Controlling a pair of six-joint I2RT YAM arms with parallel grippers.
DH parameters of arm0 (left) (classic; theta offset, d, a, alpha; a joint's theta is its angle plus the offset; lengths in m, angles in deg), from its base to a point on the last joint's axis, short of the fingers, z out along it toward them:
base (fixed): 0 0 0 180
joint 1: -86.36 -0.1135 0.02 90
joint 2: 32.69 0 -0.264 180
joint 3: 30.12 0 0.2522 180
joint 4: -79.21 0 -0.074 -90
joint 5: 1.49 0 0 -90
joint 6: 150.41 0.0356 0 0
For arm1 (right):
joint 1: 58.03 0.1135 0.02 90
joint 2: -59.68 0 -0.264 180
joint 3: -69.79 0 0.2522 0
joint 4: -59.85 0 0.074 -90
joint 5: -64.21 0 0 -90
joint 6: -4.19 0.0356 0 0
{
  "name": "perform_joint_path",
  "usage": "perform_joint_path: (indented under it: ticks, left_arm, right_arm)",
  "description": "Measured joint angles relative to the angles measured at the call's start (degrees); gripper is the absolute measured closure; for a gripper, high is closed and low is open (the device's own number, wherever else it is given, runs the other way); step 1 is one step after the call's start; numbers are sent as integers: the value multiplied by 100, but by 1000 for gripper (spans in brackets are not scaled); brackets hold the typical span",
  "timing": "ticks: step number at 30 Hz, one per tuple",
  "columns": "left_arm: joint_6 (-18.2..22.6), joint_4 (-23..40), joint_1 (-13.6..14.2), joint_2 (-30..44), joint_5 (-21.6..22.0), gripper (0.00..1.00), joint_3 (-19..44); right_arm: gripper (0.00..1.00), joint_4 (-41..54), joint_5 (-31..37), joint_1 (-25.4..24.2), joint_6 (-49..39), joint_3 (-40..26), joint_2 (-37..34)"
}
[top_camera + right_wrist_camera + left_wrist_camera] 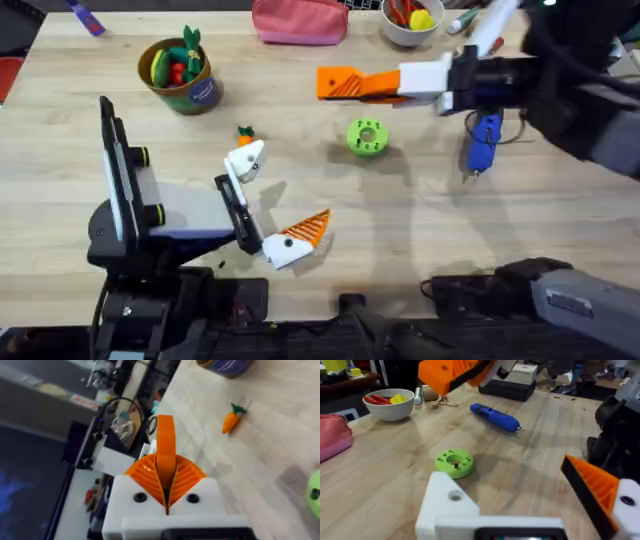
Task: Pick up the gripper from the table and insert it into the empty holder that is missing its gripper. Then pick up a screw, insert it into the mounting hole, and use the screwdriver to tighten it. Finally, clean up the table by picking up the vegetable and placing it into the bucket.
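Note:
My right gripper [345, 84] hangs over the table's far middle, shut on the small orange ribbed gripper [165, 442], which sticks out from between its orange pads. My left gripper [275, 198] is open near the front. One of its fingers is the bare white empty holder [246, 160] with a mounting hole [455, 495]. The other finger [600, 491] carries an orange pad. The vegetable, a small carrot [245, 133], lies just beyond the empty holder. The tan bucket [180, 72] stands at the far left. On the right, under my right arm, the blue screwdriver [484, 140] lies flat.
A green round disc [366, 136] sits mid-table between the two grippers. A white bowl [410, 22] and a pink pouch [300, 20] line the far edge. Bare wood lies between the disc and the front edge.

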Motion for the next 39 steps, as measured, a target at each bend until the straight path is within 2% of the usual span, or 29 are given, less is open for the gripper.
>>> perform_joint_path:
  ticks: [4,11,19,20,22,26,31,39]
  left_arm:
    - [0,0,0,0,0,14,0]
    - [0,0,0,0,0,16,0]
    - [0,0,0,0,0,15,0]
    - [0,0,0,0,0,15,0]
    - [0,0,0,0,0,15,0]
    - [0,0,0,0,0,14,0]
    - [0,0,0,0,0,16,0]
    - [0,-1,0,0,0,16,0]
  right_arm:
    - [993,-682,-709,-9,124,5,-728]
    - [993,-1691,-1565,-98,631,9,-1708]
    - [993,-2350,-1904,-84,1045,23,-2328]
    - [993,-3309,-1937,-4,1488,35,-2489]
    - [993,-4189,-1952,49,1953,35,-2605]
    - [993,-5384,-1962,135,2909,35,-2833]
    - [993,-5548,-1962,294,3572,35,-3042]
    - [993,-5530,-1962,604,3855,83,-3075]
